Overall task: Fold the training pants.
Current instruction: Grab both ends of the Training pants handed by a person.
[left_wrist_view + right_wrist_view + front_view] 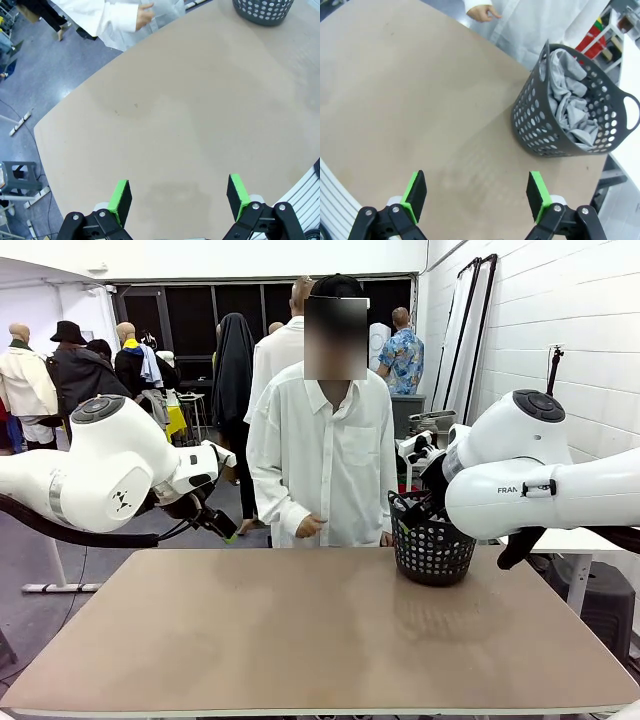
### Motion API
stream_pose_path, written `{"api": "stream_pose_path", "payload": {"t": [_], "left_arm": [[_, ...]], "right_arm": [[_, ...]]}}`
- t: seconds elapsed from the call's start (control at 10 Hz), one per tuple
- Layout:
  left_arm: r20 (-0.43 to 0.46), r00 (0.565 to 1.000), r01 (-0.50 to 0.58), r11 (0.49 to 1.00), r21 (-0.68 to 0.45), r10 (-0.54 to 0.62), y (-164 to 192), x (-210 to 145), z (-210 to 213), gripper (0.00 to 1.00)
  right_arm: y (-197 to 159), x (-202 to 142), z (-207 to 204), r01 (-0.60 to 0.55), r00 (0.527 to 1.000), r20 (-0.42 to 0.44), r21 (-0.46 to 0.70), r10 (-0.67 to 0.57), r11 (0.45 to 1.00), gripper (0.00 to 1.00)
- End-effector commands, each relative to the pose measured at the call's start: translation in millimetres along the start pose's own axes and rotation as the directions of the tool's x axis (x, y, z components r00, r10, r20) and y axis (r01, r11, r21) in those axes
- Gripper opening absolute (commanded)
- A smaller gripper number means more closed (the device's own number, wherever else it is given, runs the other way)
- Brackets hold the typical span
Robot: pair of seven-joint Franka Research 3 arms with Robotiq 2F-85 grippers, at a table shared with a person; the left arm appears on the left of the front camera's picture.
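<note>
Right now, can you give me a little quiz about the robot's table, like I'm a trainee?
1. True or false: the training pants lie spread flat on the table.
2. Where on the table does the dark basket stand? A) near the robot's right arm, B) near its left arm, C) dead centre.
3. Fill in: the left gripper and the right gripper both have jaws standing ____.
Key: 1 false, the training pants are bunched up in the basket. 2 A. 3 open.
</note>
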State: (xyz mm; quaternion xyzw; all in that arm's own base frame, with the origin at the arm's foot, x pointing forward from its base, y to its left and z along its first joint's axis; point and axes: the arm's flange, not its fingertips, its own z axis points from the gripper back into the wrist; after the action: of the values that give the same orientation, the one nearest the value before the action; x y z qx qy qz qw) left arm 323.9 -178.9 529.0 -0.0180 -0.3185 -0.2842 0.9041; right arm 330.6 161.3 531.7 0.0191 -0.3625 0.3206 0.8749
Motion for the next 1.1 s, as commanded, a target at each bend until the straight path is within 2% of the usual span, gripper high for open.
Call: {"api": "stream_pose_path", "payload": {"t": [0.0, 1.0], "left_arm": [[0.006, 1.0, 0.001, 1.0, 0.001, -0.001, -0.2, 0.6, 0.9, 1.0], [0.006, 1.0, 0.001, 1.0, 0.001, -0.001, -0.2, 0.6, 0.9, 1.0]], "right_arm": [[0.7, 1.2, 4.0, -0.003, 1.0, 0.01, -0.001, 0.003, 1.0, 1.0], [0.7, 1.2, 4.0, -0.003, 1.0, 0.01, -0.001, 0.003, 1.0, 1.0]]}}
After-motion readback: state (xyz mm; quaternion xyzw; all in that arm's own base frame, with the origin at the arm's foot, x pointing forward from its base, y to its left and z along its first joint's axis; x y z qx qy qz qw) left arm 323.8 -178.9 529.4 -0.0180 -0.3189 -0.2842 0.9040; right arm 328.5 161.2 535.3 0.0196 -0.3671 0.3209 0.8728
